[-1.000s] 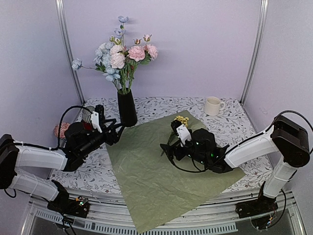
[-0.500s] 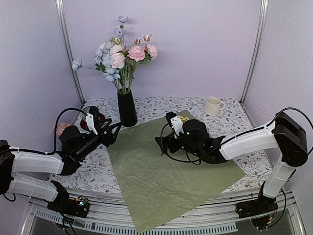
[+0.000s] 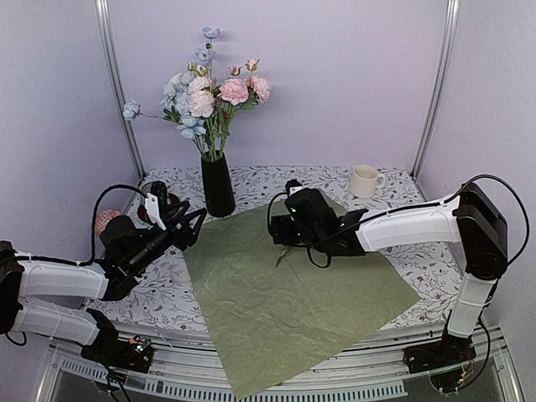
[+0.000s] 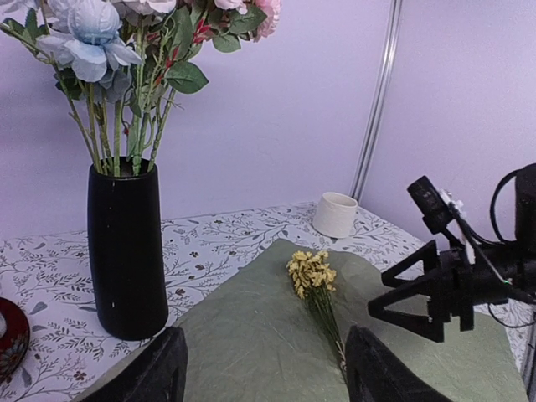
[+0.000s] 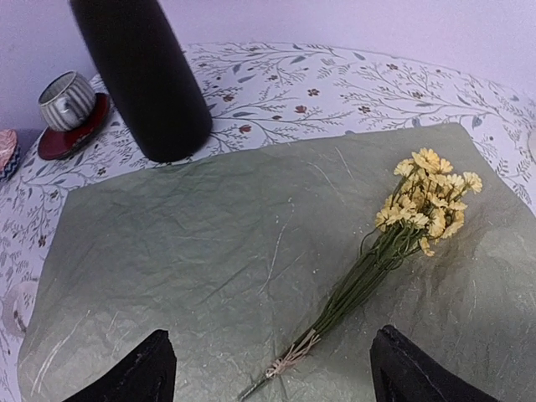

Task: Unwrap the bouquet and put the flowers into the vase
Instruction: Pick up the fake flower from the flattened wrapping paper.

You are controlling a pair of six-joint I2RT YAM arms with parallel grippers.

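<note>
The black vase (image 3: 218, 186) stands at the back left and holds the pink, white and blue flowers (image 3: 213, 94). The wrap (image 3: 285, 293) lies spread flat, olive-green side up. A tied sprig of small yellow flowers (image 5: 402, 234) lies on it, also showing in the left wrist view as the sprig (image 4: 315, 283). My right gripper (image 5: 272, 373) hovers open well above the sprig, touching nothing; from above, this gripper (image 3: 280, 233) hides most of the sprig. My left gripper (image 3: 194, 224) is open and empty at the wrap's left edge, in front of the vase (image 4: 126, 247).
A white mug (image 3: 364, 180) sits at the back right. A striped cup (image 5: 69, 100) on a red saucer stands left of the vase, near a pink object (image 3: 105, 220). The wrap's near corner hangs over the table's front edge.
My right gripper has moved left and toward the back across the wrap, now covering the yellow sprig in the top view. My left gripper drew back slightly to the left.
</note>
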